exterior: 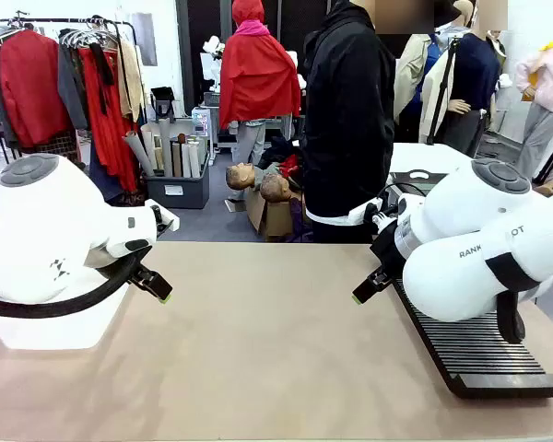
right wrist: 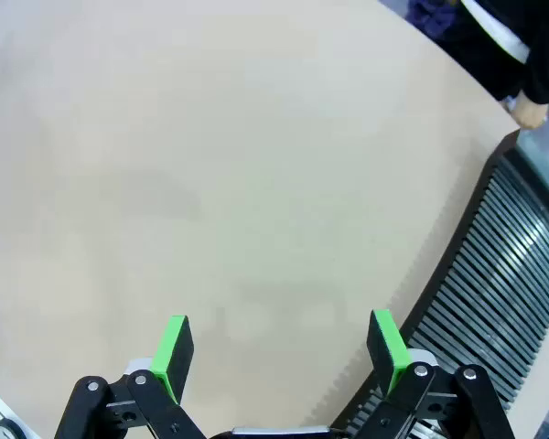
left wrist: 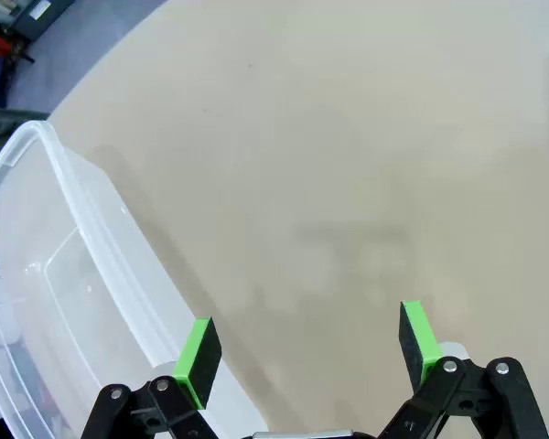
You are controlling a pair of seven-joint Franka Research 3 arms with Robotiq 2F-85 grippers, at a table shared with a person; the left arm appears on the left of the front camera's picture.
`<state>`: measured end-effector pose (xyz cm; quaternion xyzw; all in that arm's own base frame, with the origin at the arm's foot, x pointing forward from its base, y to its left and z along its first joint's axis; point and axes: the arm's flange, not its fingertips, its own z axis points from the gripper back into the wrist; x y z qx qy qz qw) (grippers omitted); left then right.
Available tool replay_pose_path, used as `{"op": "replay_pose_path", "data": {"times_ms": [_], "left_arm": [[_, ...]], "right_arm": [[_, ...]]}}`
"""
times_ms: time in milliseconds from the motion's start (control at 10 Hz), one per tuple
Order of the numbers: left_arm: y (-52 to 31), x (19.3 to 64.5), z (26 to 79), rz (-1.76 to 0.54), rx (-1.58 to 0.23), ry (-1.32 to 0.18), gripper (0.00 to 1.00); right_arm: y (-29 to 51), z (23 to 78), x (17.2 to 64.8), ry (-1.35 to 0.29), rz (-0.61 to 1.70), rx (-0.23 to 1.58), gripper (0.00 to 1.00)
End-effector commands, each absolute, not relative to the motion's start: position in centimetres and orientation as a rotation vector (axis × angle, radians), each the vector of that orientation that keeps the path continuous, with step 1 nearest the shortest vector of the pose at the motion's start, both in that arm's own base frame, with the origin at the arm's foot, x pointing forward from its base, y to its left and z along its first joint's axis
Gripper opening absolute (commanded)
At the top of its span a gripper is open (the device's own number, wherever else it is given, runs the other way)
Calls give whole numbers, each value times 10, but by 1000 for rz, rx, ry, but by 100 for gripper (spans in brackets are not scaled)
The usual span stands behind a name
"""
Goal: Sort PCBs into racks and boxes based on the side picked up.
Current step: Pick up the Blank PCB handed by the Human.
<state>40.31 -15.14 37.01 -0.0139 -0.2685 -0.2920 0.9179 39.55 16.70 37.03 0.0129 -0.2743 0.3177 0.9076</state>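
Jaws wide apart on both: left gripper (left wrist: 306, 315) hangs over matte tan table (left wrist: 348, 137) beside the translucent round-rimmed tub (left wrist: 105, 229), right gripper (right wrist: 279, 318) beside the ribbed black slotted rack (right wrist: 494, 274).

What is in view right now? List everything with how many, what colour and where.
table: one, tan, across the foreground
slotted rack: one, black, on the table's right side
plastic tub: one, clear, at the table's left edge under the left arm
hanging clothes: several, mostly red and grey, far left background
storage bin: one, grey, holding rolls, on the floor beyond the table
person: one, black jacket, standing at the far side
robot arms: two, white, left arm and right arm
left tool: one, black with green pads, open, beside the tub
right tool: one, black with green pads, open, beside the rack
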Motion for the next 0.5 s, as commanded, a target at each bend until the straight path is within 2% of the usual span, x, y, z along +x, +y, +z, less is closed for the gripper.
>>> {"op": "replay_pose_path", "data": {"times_ms": [0, 400], "left_arm": [[-151, 403, 370, -601, -29, -552, 100], [-151, 403, 370, -601, -29, -552, 100]], "right_arm": [[167, 370, 396, -566, 656, 27, 100], [167, 370, 396, -566, 656, 27, 100]]}}
